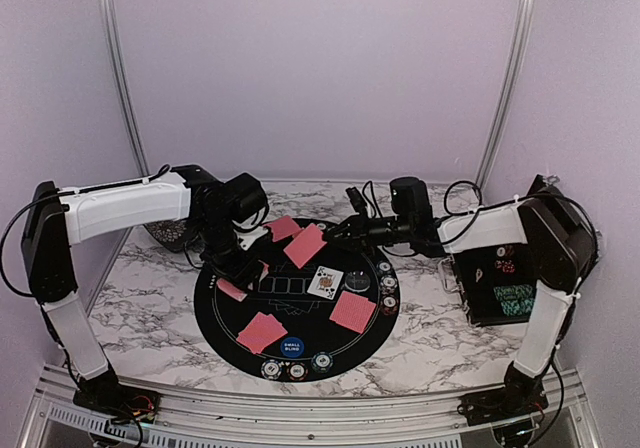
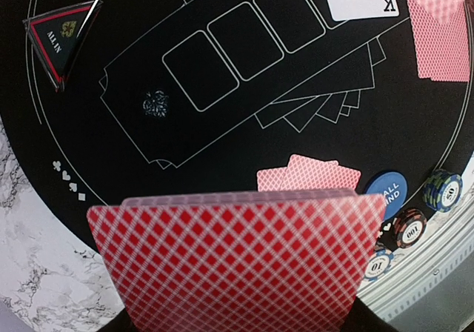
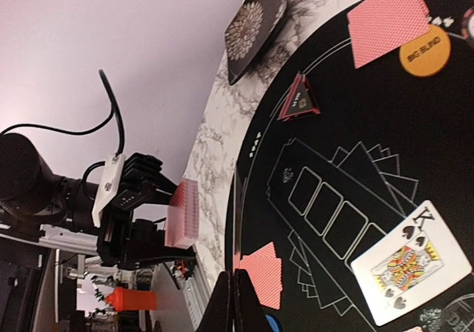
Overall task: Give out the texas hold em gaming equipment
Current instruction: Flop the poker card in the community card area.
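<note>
A round black poker mat (image 1: 222,313) lies in the middle of a marble-patterned desk (image 1: 140,313), with two robot arms reaching over it from the near edge.

The left arm comes in over the mat's left rim. Its left claw (image 1: 230,268) is clamped on a deck of red-backed playing cards (image 2: 237,265), held in the air above that rim. The right arm stretches in from the right. The right claw (image 3: 237,302) has a red-backed playing card between its fingers, hanging over the middle of the mat.

On the mat:
- **King:** a king of spades (image 1: 323,282) lies face up beside the printed card outlines, with a dark-grey round button (image 1: 360,279) just to its right.
- **Face-down cards:** there is an overlapping near-left pair (image 1: 262,331), a near-right card (image 1: 353,311) and far cards (image 1: 300,240) at the far edge.
- **Buttons:** an orange Big Blind button (image 3: 424,50) sits just beside one of the far cards. A blue Small Blind button (image 1: 291,346) sits just beside the near-left pair.
- **Chips:** three striped-edge poker chips (image 1: 297,371) line the near rim, and a short column of chips (image 1: 388,286) runs along the right rim.
- **Marker:** a black triangular marker (image 2: 63,35) rests flat on the left part of the mat, apart from the cards.

Off the mat to the right, a black chip case (image 1: 505,283) stands open on the desk with chips inside. A dark patterned tray (image 3: 255,24) sits at the far left.
</note>
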Action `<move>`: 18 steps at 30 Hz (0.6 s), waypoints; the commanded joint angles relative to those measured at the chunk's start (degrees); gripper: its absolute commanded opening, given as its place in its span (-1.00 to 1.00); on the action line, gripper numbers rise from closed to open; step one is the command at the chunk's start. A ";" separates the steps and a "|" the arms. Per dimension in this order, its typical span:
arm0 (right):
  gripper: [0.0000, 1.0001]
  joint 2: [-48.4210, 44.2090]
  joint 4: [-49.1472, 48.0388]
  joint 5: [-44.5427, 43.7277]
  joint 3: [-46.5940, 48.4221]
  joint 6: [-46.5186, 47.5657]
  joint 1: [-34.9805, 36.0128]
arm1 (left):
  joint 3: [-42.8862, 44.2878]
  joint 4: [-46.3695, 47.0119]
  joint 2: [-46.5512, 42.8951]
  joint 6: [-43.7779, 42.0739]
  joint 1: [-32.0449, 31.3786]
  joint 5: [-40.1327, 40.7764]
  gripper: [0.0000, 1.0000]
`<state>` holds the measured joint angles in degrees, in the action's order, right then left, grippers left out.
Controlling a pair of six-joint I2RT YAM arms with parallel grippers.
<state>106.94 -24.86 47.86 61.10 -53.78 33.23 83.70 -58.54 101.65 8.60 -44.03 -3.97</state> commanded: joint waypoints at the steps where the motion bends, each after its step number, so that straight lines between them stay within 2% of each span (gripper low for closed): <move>1: -1.00 -4.29 16.10 -11.55 4.73 21.30 -0.36 | -0.97 -0.21 -3.10 0.36 0.70 0.36 0.15; 6: -1.00 -8.52 20.49 -27.19 4.73 37.05 1.14 | -1.41 -0.12 -3.50 0.26 1.15 0.36 0.15; 10: -1.00 -9.61 21.10 -41.66 4.76 49.36 6.88 | -1.62 0.08 -3.39 0.23 1.33 0.19 0.15; 18: -1.00 -4.99 18.46 -55.46 5.78 64.24 14.42 | -1.87 0.18 -3.70 0.01 1.58 0.10 0.15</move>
<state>99.31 -6.15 4.25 64.27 -1.08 45.06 82.37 -58.48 100.22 8.58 -42.87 -3.99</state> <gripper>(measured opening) 0.004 0.669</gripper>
